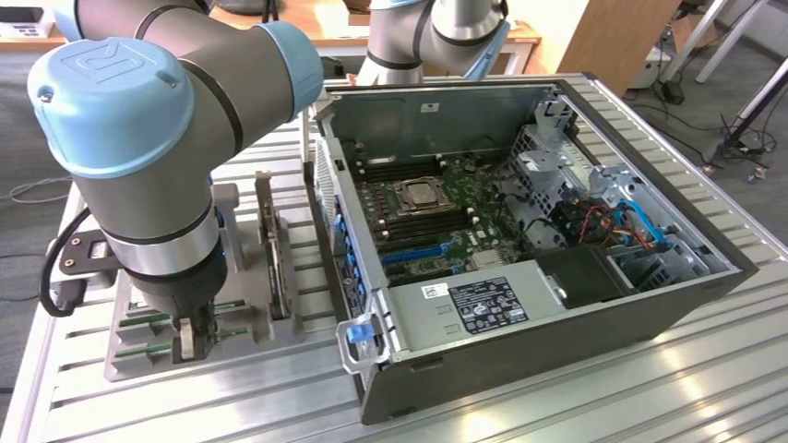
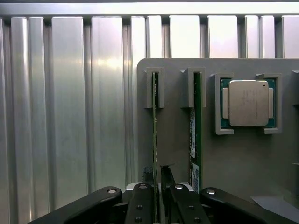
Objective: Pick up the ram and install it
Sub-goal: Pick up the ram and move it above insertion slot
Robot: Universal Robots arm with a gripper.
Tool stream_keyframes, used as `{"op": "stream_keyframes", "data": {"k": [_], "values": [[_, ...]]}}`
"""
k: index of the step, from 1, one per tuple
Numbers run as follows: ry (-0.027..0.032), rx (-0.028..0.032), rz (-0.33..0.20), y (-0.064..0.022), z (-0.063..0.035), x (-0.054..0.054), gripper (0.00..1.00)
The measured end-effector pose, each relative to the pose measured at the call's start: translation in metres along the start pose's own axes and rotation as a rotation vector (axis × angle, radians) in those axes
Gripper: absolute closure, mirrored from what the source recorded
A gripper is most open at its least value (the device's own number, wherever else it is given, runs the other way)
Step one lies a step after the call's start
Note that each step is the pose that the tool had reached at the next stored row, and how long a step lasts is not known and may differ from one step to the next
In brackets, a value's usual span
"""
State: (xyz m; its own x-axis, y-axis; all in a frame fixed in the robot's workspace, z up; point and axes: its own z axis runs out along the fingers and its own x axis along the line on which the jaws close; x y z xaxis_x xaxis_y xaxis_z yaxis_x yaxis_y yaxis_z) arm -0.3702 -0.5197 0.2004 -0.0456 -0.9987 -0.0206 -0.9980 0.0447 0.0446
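Observation:
Two rams stand on edge in the slots of a grey holder plate [image 2: 233,158]. My gripper [image 2: 158,186] is down over the left ram [image 2: 154,130], a thin green stick, and its fingers [image 2: 140,205] are shut on that stick's middle. The stick still sits in its slot. The second ram [image 2: 193,135], with a white label strip, stands free in the neighbouring slot. In the exterior view the gripper [image 1: 191,340] reaches down onto the holder [image 1: 124,355] at the exterior view's left, beside the open computer case [image 1: 530,231].
A square silver CPU [image 2: 248,103] lies in its pocket on the holder beside the rams. The motherboard [image 1: 444,217] lies exposed inside the case, with a power supply [image 1: 493,300] in front. The ribbed aluminium table [image 2: 70,116] surrounds the holder. A second arm [image 1: 431,37] stands behind the case.

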Motion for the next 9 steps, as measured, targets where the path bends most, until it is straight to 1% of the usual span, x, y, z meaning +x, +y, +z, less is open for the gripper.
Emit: {"op": "stream_keyframes", "data": {"k": [9], "values": [[0.0000, 0.0000, 0.000, 0.0000, 0.0000, 0.0008, 0.78]]}}
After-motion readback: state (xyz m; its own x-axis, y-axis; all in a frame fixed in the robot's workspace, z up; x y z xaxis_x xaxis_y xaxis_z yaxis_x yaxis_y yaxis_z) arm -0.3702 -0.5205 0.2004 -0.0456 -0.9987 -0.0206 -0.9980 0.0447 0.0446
